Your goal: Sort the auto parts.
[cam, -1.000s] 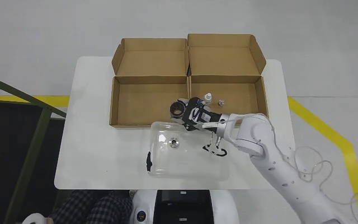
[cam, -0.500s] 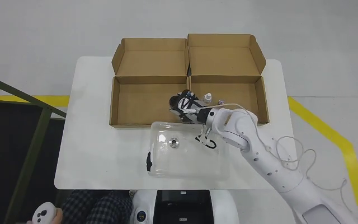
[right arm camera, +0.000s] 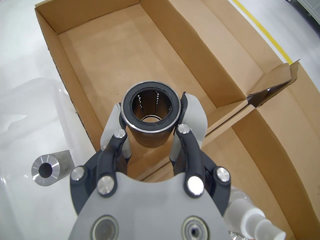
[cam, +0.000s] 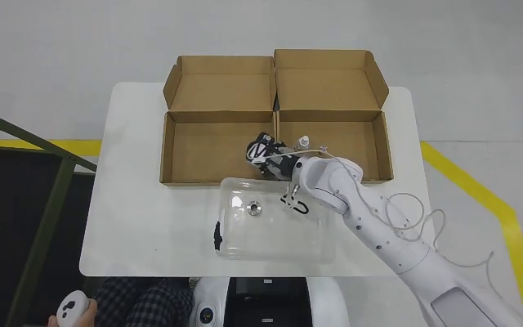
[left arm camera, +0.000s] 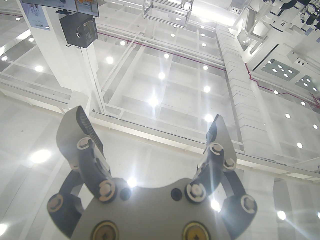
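Sitting side by side on the far half of the white table (cam: pixel 131 163) are two open cardboard boxes, lids folded back. The left box (cam: pixel 214 151) has a bare floor. The right box (cam: pixel 353 149) holds one small white plastic piece (cam: pixel 304 142) near its left wall. Near the boxes lies one clear plastic tray (cam: pixel 237 247), with one short metal cylinder (cam: pixel 256 209) in it, bore facing up, and one small black piece (cam: pixel 216 235) at its left rim.

One black ring-shaped bearing (right arm camera: pixel 151 138) is clamped between the two fingers of the right gripper (right arm camera: pixel 152 106), one finger pressed on each side of it, its open end facing the wrist camera. Gripper and bearing hang over the near right corner of the left box, just beside the wall shared with the right box. Whether the bearing touches the box floor cannot be told.

The left gripper (left arm camera: pixel 147 116) points up at the ceiling, fingers spread wide with nothing between them.
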Tool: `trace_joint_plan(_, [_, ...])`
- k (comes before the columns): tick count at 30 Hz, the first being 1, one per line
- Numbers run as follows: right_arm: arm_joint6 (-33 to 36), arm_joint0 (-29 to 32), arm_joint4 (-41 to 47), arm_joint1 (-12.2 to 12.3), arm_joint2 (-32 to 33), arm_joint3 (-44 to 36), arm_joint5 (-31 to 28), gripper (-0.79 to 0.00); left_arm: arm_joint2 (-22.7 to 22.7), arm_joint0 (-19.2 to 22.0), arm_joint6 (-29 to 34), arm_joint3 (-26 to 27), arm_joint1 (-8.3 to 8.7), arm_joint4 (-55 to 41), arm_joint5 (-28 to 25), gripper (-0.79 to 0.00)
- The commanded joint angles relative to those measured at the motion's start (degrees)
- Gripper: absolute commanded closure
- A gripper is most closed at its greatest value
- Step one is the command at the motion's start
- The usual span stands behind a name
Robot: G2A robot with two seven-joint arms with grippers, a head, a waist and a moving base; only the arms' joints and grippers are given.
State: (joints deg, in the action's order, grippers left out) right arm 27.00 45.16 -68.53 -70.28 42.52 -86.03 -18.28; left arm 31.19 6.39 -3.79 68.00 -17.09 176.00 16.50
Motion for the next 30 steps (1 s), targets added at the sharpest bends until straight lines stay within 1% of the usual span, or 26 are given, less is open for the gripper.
trace_joint_plan(1, [0.2, -0.2, -0.3, -0.3, -0.3, 0.6, 0.1, -0.105, 0.0, 0.0, 0.0, 0.0, 0.00, 0.0, 0.0, -0.785])
trace_joint_plan(2, [0.3, -0.3, -0.3, -0.4, -0.4, 0.9, 0.1, -0.117, 0.0, 0.0, 0.0, 0.0, 0.00, 0.0, 0.0, -0.785])
trace_joint_plan(3, [0.5, -0.4, -0.4, -0.5, -0.5, 1.1, 0.0, -0.166, 0.0, 0.0, 0.0, 0.0, 0.00, 0.0, 0.0, -0.785])
trace_joint_plan(5, [0.7, -0.6, -0.6, -0.8, -0.6, 1.6, 0.0, -0.212, 0.0, 0.0, 0.0, 0.0, 0.00, 0.0, 0.0, -0.785])
trace_joint_plan(7, [0.9, -0.7, -0.8, -1.0, -0.7, 2.0, -0.1, -0.277, 0.0, 0.0, 0.0, 0.0, 0.00, 0.0, 0.0, -0.785])
trace_joint_plan(12, [1.4, -1.0, -1.0, -1.5, -0.8, 2.8, -0.3, -0.323, 0.0, 0.0, 0.0, 0.0, 0.00, 0.0, 0.0, -0.785])
trace_joint_plan(14, [1.6, -1.1, -1.1, -1.7, -0.8, 3.0, -0.5, -0.360, 0.0, 0.0, 0.0, 0.0, 0.00, 0.0, 0.0, -0.785])
trace_joint_plan(24, [2.2, -1.5, -1.3, -2.5, -0.3, 3.4, -1.2, -0.376, 0.0, 0.0, 0.0, 0.0, 0.00, 0.0, 0.0, -0.785])
trace_joint_plan(30, [1.7, -0.1, -1.6, -2.1, 2.2, -1.2, -2.5, -0.382, 0.0, 0.0, 0.0, 0.0, 0.00, 0.0, 0.0, -0.785])
